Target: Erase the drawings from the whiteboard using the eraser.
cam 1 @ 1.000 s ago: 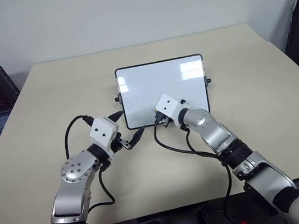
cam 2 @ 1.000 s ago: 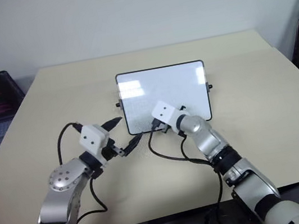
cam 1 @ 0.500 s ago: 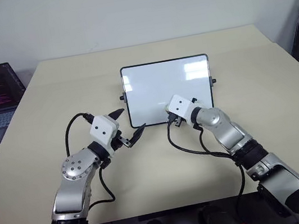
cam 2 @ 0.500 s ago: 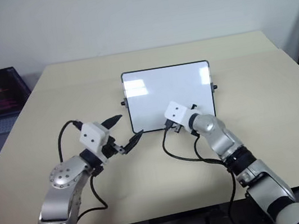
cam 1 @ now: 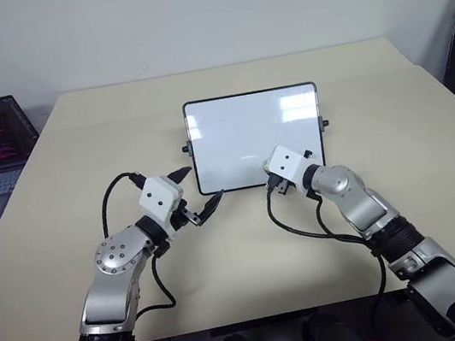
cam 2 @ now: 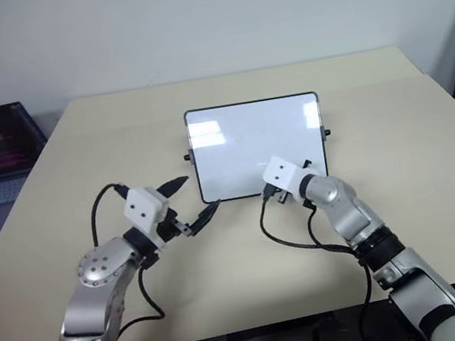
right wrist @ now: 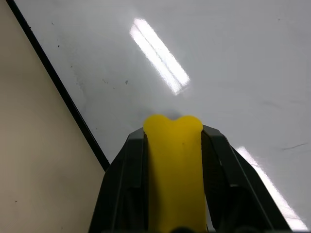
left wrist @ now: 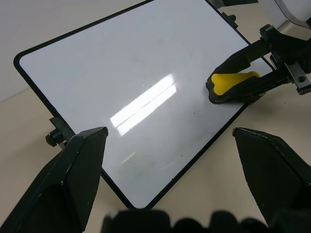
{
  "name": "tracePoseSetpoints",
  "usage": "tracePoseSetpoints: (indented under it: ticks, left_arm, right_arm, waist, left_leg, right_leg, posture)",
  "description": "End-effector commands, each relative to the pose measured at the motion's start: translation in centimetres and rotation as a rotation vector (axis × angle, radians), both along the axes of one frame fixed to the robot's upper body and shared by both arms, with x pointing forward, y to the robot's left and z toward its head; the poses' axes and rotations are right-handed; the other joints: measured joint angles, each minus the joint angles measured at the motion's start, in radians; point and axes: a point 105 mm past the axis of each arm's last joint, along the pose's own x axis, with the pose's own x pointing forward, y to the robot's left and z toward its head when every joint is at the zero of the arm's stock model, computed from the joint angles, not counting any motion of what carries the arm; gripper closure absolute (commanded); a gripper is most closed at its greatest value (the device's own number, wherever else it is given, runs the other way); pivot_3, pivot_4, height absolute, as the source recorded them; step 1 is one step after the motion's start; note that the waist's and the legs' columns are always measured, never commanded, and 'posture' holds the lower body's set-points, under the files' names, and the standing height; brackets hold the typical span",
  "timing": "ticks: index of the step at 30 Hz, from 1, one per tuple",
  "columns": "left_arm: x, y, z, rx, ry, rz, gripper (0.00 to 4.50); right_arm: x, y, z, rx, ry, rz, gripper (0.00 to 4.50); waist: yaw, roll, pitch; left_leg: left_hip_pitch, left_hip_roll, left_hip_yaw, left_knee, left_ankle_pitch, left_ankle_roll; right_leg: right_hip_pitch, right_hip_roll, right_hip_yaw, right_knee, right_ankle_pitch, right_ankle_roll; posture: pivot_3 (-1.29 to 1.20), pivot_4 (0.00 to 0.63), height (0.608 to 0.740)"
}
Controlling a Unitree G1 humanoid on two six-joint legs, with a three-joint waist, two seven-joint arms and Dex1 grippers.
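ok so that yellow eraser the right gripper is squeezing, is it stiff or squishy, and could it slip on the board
The eraser is probably soft: its tip bulges into two lobes between the right gripper's black fingers. It likely weighs little for its size, being a small block. On the glossy whiteboard, which mirrors the ceiling lights, it should glide easily, so steady downward pressure probably matters.

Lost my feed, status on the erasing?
Right gripper shut on eraser, pressed on whiteboard near its front edge. Left gripper open beside board. Board looks clean, faint specks only. Nothing obstructing.
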Motion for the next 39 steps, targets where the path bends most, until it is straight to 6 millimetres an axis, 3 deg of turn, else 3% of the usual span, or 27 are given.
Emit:
tracePoseSetpoints:
  ticks: [1, 6, 14, 19, 27, 39]
  left_arm:
    - [-0.1, 0.0, 1.2, 0.010, -0.051, -0.007, 0.00]
    - [-0.1, -0.1, 1.2, 0.011, -0.051, -0.013, 0.00]
    - [-0.4, 0.1, 1.0, 0.015, -0.044, -0.016, 0.00]
    - [-0.6, 0.0, 0.8, 0.013, -0.034, -0.027, 0.00]
    - [-0.5, -0.4, 0.8, 0.013, -0.032, -0.050, 0.00]
    - [-1.1, -4.0, 2.4, -0.058, -0.026, -0.256, 0.00]
  right_arm:
    - [0.6, -2.2, 0.0, 0.017, 0.035, -0.102, 3.37]
    - [0.6, -1.1, 2.2, 0.085, 0.023, -0.097, 3.37]
    - [-0.8, -1.7, 5.6, 0.334, 0.170, -0.144, 3.37]
    - [-1.3, -3.3, 5.4, 0.398, 0.259, -0.242, 3.37]
    - [-1.5, -3.7, 5.7, 0.422, 0.273, -0.287, 3.37]
    - [-2.7, -10.1, 7.8, 0.421, 0.261, -0.477, 3.37]
  waist:
    - [0.000, 0.000, 0.000]
    - [0.000, 0.000, 0.000]
    - [-0.001, 0.001, 0.001]
    - [-0.001, 0.001, 0.001]
    - [-0.003, 0.001, 0.001]
    - [-0.002, 0.001, 0.002]
  left_leg:
    - [0.000, 0.000, 0.000, 0.000, 0.000, 0.000]
    - [0.000, 0.000, 0.000, 0.000, 0.000, 0.000]
    - [-0.004, 0.000, -0.001, -0.001, 0.000, 0.000]
    - [-0.005, 0.001, -0.003, -0.004, -0.001, -0.001]
    - [-0.006, 0.001, 0.001, -0.005, -0.001, -0.001]
    - [-0.006, 0.001, 0.002, -0.005, -0.001, 0.000]
  right_leg:
    - [0.000, 0.000, 0.000, 0.000, 0.000, 0.000]
    - [0.000, 0.000, 0.000, 0.000, 0.000, -0.001]
    - [-0.004, 0.000, 0.000, -0.001, 0.002, -0.003]
    - [-0.005, -0.001, 0.000, -0.003, 0.002, -0.003]
    - [-0.006, -0.001, 0.000, -0.004, 0.002, -0.003]
    - [-0.006, -0.001, 0.000, -0.005, 0.001, -0.003]
  posture:
    - [0.00, 0.150, 0.740]
    - [0.00, 0.150, 0.740]
    - [0.00, 0.150, 0.740]
    - [0.00, 0.150, 0.740]
    - [0.00, 0.150, 0.740]
    - [0.00, 0.150, 0.740]
